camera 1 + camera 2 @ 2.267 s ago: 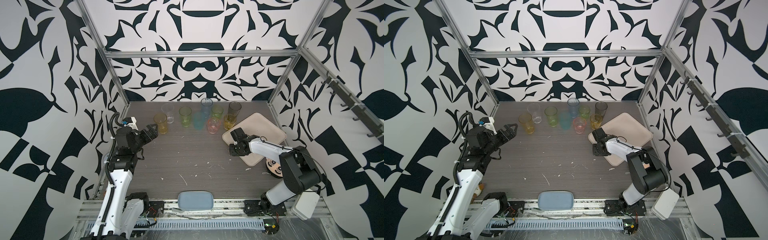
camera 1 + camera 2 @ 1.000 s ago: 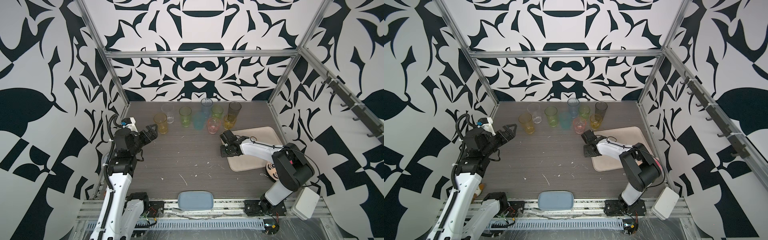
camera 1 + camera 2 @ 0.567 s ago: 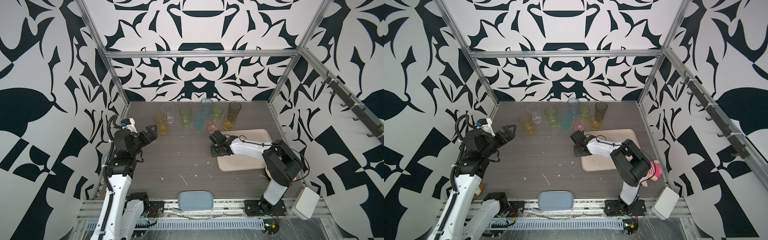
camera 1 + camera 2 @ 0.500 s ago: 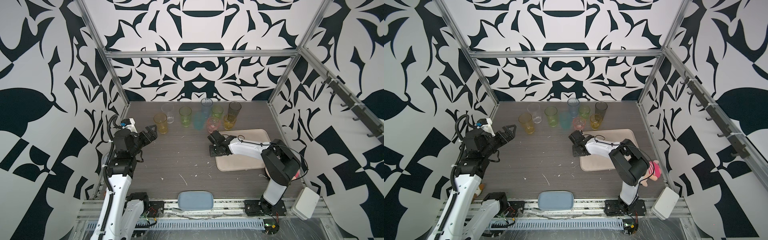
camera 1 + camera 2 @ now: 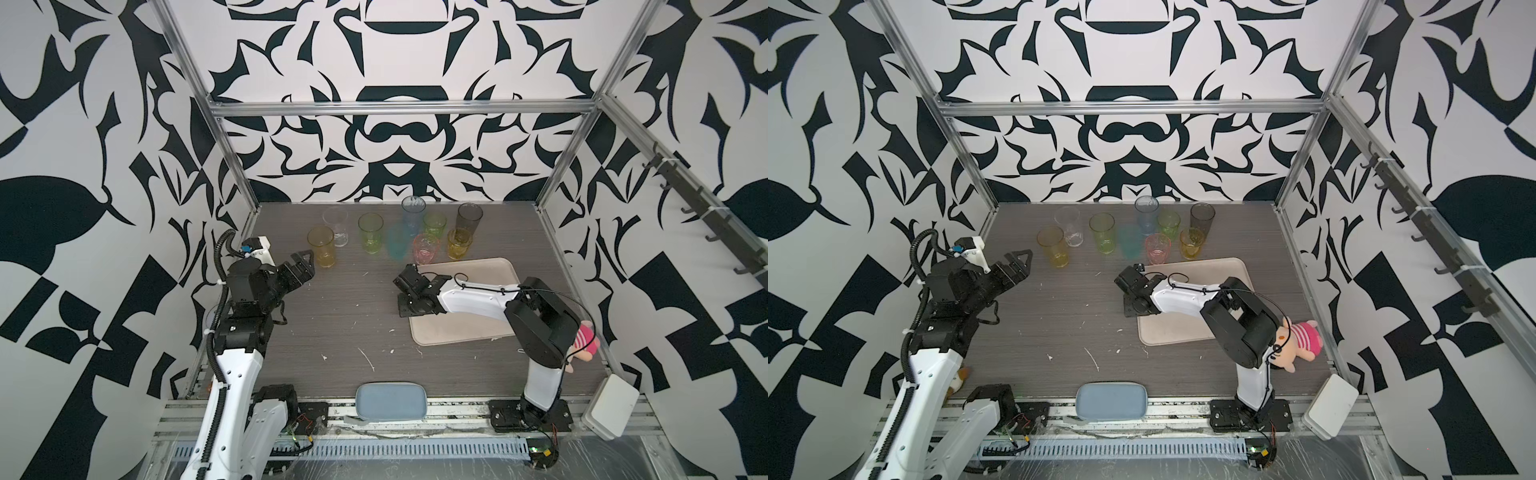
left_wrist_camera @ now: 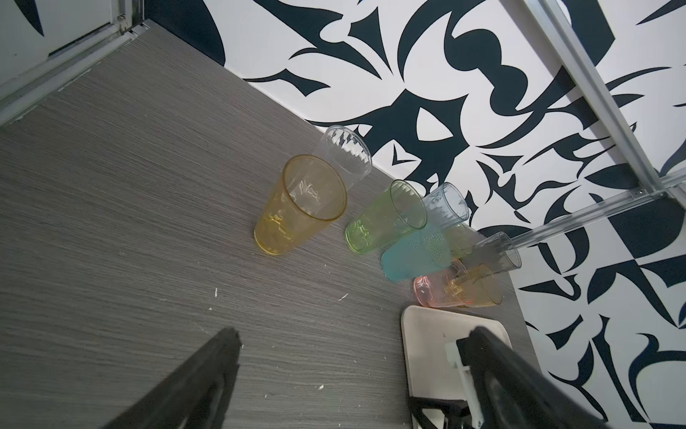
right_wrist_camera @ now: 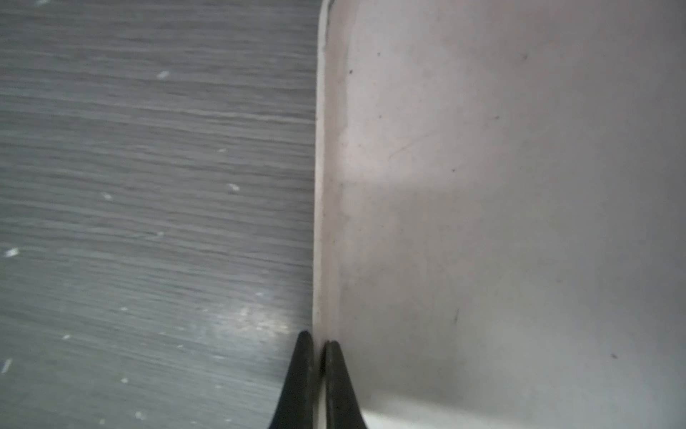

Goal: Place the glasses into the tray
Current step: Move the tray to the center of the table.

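in both top views the right gripper (image 5: 409,308) is at the tray (image 5: 469,328) rim, the tray dragged nearer the middle than a second ago, all glasses (image 5: 370,235) standing on the table (image 5: 353,316) beyond it, none loaded. left wrist view: the left gripper (image 6: 352,334) gapes wide, empty, facing the glasses. right wrist view: the fingers (image 7: 302,371) pinch the rim tight; next, we judge, release and fetch a glass.
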`<state>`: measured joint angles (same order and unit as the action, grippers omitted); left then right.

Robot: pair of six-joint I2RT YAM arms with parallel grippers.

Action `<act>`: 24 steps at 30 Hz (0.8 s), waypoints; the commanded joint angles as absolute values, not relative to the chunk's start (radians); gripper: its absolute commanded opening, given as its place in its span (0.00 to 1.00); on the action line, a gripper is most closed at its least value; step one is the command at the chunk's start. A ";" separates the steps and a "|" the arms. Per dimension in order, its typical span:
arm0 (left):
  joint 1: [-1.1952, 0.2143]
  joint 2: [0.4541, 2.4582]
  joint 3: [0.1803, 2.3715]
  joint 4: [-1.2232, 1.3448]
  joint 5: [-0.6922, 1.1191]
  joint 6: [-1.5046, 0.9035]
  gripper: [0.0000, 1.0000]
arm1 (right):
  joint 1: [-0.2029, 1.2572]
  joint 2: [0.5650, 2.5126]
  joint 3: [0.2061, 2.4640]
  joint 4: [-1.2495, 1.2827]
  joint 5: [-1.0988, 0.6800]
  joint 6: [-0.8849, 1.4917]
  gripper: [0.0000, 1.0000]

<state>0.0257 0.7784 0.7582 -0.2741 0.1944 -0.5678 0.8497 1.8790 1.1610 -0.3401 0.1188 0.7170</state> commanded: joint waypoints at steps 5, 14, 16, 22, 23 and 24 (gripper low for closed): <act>0.022 0.763 0.764 -0.310 0.192 -0.563 1.00 | 0.927 1.947 1.225 -0.263 0.027 0.772 0.04; 0.022 0.758 0.784 -0.374 0.168 -0.572 1.00 | 0.964 2.021 1.355 -0.242 0.005 0.773 0.05; 0.023 0.758 0.790 -0.389 0.165 -0.572 0.99 | 0.965 2.032 1.371 -0.235 -0.008 0.775 0.08; 0.023 0.770 0.782 -0.413 0.170 -0.580 0.99 | 0.965 2.016 1.410 -0.235 -0.020 0.755 0.20; 0.023 0.778 0.780 -0.421 0.166 -0.579 0.99 | 0.965 2.004 1.419 -0.249 -0.011 0.744 0.20; 0.022 0.787 0.781 -0.431 0.161 -0.578 0.99 | 0.966 1.993 1.426 -0.263 -0.002 0.731 0.21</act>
<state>0.0257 0.7773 0.7589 -0.3862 0.1768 -0.5732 0.9573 2.0415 1.3754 -0.2604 0.0082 0.7567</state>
